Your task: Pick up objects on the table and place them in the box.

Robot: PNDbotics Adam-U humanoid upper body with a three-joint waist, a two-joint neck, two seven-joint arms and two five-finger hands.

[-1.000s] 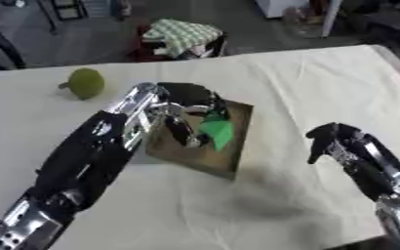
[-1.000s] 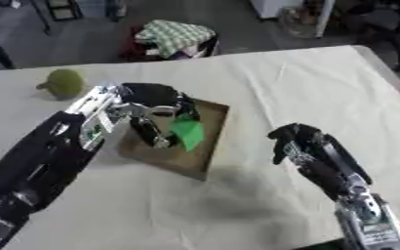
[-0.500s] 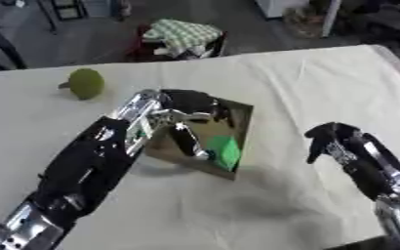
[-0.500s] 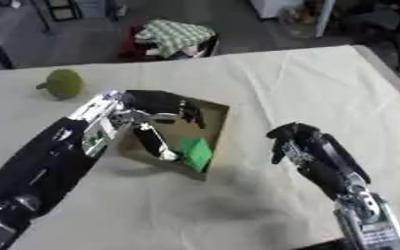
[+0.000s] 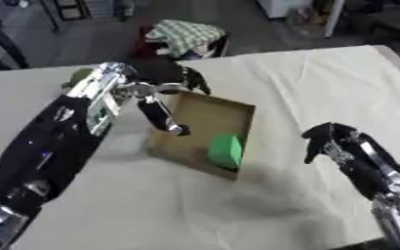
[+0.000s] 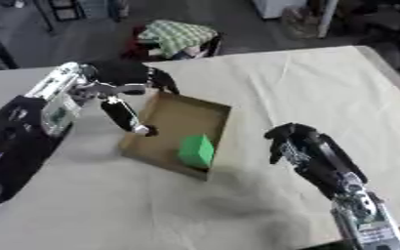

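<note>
Our left hand has lifted off with fingers spread, leaving the green block in the box (right hand idles, curled empty).

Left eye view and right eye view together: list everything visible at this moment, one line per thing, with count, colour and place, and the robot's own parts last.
box: one, brown cardboard, open, middle of the table.
green block: one, green, inside the box at its near end.
table: one, covered in a cream cloth, filling most of the view.
checked cloth: one, green and white, on a dark seat beyond the table's far edge.
left hand: one, black, over the box's far left corner, fingers spread and mostly straight, holding nothing.
right hand: one, black, above the cloth to the right of the box, fingers curled, holding nothing.
</note>
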